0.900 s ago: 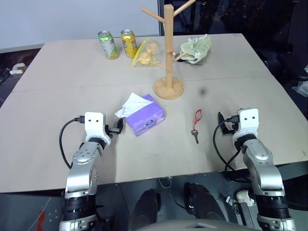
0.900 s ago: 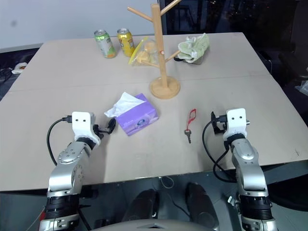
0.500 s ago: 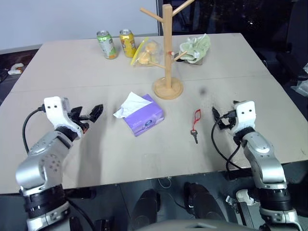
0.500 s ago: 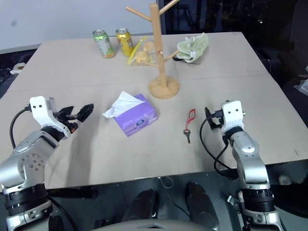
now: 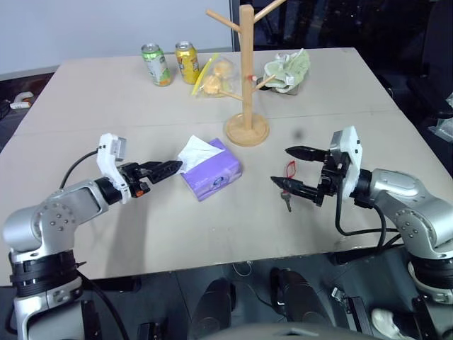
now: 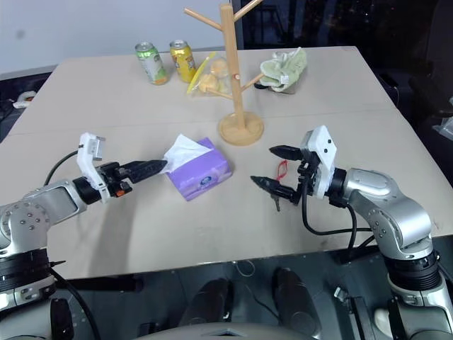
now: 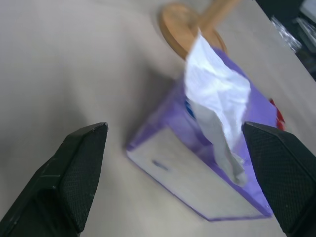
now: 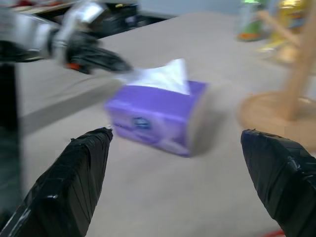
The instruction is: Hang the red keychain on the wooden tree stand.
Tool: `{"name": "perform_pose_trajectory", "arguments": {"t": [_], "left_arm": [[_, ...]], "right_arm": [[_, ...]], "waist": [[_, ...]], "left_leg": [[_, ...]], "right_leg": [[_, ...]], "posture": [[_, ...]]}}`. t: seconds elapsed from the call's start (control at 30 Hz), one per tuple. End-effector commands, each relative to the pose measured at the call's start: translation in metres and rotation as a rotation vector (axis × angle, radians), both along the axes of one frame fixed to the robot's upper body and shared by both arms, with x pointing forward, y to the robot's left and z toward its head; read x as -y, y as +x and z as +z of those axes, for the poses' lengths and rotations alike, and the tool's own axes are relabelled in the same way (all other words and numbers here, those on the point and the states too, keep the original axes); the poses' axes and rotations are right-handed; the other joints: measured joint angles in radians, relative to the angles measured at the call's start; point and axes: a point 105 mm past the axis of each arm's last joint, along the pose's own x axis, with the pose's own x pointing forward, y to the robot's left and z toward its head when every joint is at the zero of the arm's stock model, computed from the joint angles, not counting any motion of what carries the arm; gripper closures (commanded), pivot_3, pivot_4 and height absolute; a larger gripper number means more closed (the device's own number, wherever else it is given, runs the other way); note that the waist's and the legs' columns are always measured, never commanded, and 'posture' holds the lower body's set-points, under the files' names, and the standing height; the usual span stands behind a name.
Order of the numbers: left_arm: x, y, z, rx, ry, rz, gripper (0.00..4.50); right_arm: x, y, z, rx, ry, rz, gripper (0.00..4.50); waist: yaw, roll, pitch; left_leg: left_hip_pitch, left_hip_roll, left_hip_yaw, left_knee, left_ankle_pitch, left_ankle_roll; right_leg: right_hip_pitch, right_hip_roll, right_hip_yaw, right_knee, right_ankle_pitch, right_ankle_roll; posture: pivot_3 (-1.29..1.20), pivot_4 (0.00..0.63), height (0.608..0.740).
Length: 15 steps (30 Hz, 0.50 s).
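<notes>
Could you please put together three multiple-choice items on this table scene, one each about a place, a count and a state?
1. Where does the red keychain lie?
A. On the table between the purple tissue box and the right gripper
B. On a peg of the wooden tree stand
C. Beside the cans

2. How many soda cans stand at the table's far edge?
A. One
B. Two
C. Four

3. How is the right gripper?
A. Shut on the keychain
B. Shut, empty
C. Open, empty

Answers: 1 A, the strap lies flat on the tabletop there. 2 B, one green and one yellow. 3 C, its fingers stand spread with nothing between them.
</notes>
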Motion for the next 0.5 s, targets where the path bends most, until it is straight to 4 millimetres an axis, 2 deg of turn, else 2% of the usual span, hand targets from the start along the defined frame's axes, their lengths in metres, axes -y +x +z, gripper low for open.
{"name": "perform_pose_trajectory", "arguments": {"t": [0.03, 0.17, 0.3, 0.5], "left_arm": [[0.003, 0.005, 0.003, 0.016, 0.009, -0.031, 0.02], [0.0, 0.01, -0.009, 0.007, 0.072, -0.021, 0.02], [-0.002, 0.01, -0.008, 0.019, 0.03, -0.027, 0.02], [0.004, 0.004, -0.009, 0.014, 0.006, -0.074, 2.66]], "right_arm": [[-0.01, -0.013, 0.014, 0.037, 0.001, 0.079, 0.0], [-0.012, -0.01, 0.017, 0.059, 0.001, 0.057, 0.0], [-0.011, -0.009, 0.017, 0.058, 0.006, 0.038, 0.0], [-0.007, -0.006, 0.018, 0.062, 0.007, 0.014, 0.0]], "waist": [[0.0, 0.0, 0.0], [0.0, 0.0, 0.0], [0.001, 0.0, 0.0], [0.001, 0.0, 0.0]], "left_leg": [[0.0, 0.0, 0.0, 0.0, 0.0, 0.0], [0.0, 0.0, 0.0, 0.0, 0.0, 0.0], [-0.001, 0.0, 0.0, 0.0, 0.0, 0.0], [-0.002, 0.0, 0.0, 0.0, 0.0, 0.0]], "right_leg": [[0.0, 0.0, 0.0, 0.0, 0.0, 0.0], [0.0, 0.0, 0.0, 0.0, 0.0, 0.0], [0.0, 0.0, 0.0, -0.001, 0.0, 0.0], [0.0, -0.001, 0.0, -0.002, 0.0, 0.0]], "posture": [[0.0, 0.15, 0.74], [0.0, 0.15, 0.74], [0.0, 0.15, 0.74], [0.0, 0.15, 0.74]]}}
